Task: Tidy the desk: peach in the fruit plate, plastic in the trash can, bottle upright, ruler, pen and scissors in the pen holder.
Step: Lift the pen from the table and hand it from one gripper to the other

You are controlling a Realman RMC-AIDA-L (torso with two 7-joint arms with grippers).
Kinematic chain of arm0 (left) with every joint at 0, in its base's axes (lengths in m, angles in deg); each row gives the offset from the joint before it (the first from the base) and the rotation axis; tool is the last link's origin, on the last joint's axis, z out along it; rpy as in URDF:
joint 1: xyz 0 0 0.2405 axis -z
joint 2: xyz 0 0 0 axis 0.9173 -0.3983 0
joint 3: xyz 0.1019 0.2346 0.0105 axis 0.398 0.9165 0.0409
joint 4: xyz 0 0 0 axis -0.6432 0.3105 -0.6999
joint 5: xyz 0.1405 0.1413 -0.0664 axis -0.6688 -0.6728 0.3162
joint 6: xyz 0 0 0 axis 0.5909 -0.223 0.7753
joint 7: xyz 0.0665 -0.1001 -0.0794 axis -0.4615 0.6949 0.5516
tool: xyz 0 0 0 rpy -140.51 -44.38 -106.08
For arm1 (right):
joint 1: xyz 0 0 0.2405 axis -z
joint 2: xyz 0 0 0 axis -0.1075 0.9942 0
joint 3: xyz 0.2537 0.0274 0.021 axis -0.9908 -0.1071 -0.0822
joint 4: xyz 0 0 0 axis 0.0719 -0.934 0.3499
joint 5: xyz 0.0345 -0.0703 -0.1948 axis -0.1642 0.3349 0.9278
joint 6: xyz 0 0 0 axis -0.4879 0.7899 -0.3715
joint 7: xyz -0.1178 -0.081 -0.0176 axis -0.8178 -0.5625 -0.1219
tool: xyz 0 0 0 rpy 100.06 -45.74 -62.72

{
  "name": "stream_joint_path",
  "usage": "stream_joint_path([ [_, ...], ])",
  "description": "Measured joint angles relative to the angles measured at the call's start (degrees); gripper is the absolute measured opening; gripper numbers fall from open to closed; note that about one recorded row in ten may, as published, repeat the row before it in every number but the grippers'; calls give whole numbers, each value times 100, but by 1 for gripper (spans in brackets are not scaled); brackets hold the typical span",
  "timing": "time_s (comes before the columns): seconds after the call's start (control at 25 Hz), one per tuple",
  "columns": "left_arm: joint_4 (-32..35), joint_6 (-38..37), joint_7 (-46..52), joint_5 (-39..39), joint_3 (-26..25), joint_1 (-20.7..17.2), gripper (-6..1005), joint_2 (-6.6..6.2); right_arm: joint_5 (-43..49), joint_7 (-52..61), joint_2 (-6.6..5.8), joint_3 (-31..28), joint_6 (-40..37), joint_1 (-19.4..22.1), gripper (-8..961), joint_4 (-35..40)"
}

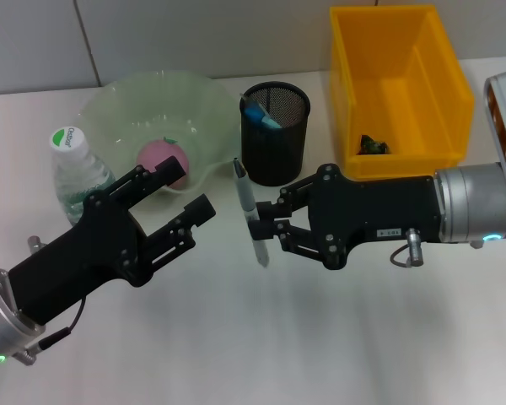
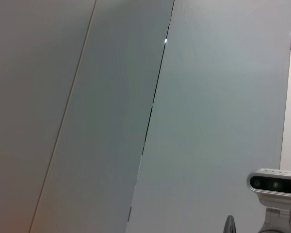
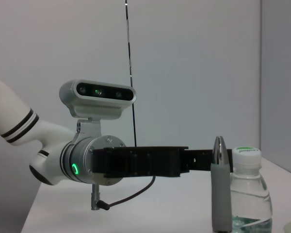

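Right gripper (image 1: 260, 226) pinches a light, stiff pen (image 1: 248, 211) mid-shaft, likely slippery; left gripper (image 1: 179, 198) waits, fingers wide.

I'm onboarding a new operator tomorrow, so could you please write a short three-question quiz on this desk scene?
1. True or false: the right end effector is shut on the grey marker pen.
2. Where is the pink peach? A) in the yellow plastic bin B) in the pale green wavy-edged glass fruit plate C) on the bare desk
3. Fill in: the clear plastic water bottle with a white cap stands ____.

Key: 1 true; 2 B; 3 upright. The left end effector is open, holding nothing, beside the pen. The black mesh pen holder already has a blue item inside.
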Motion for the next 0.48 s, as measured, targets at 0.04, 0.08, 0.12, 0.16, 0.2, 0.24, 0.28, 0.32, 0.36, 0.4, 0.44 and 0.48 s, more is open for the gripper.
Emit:
stream_joint_path([
  [0.04,0,0,0,0,0,0,673,0,0,0,0,0,0,0,136,0],
  [0.08,-2,26,2,-8,5,33,673,0,-1,-14,5,2,5,-29,136,-38],
  [0.12,-2,32,2,-12,15,47,672,0,-1,-25,9,3,13,-53,136,-70],
  [0.16,-2,32,2,-12,15,47,671,0,-3,-37,13,3,21,-86,137,-103],
  [0.2,-2,39,2,-15,35,59,671,0,-4,-40,17,3,30,-144,137,-165],
  [0.24,-2,69,3,-17,101,100,670,0,-4,-40,17,3,30,-144,137,-165],
  [0.28,-2,81,4,-17,117,110,670,-1,-5,-47,17,3,30,-172,137,-190],
  [0.32,-2,92,4,-17,129,118,670,0,-5,-63,17,3,31,-196,137,-218],
  [0.36,-4,108,3,-17,143,126,669,-1,-6,-84,17,2,30,-227,137,-253],
  [0.4,-7,119,1,-18,150,138,668,0,-7,-119,17,1,37,-292,137,-323],
  [0.44,-9,121,-3,-18,150,140,668,-1,-7,-119,17,1,37,-292,137,-323],
  [0.48,-11,123,-8,-18,150,142,667,-1,-8,-125,17,1,40,-326,137,-351],
])
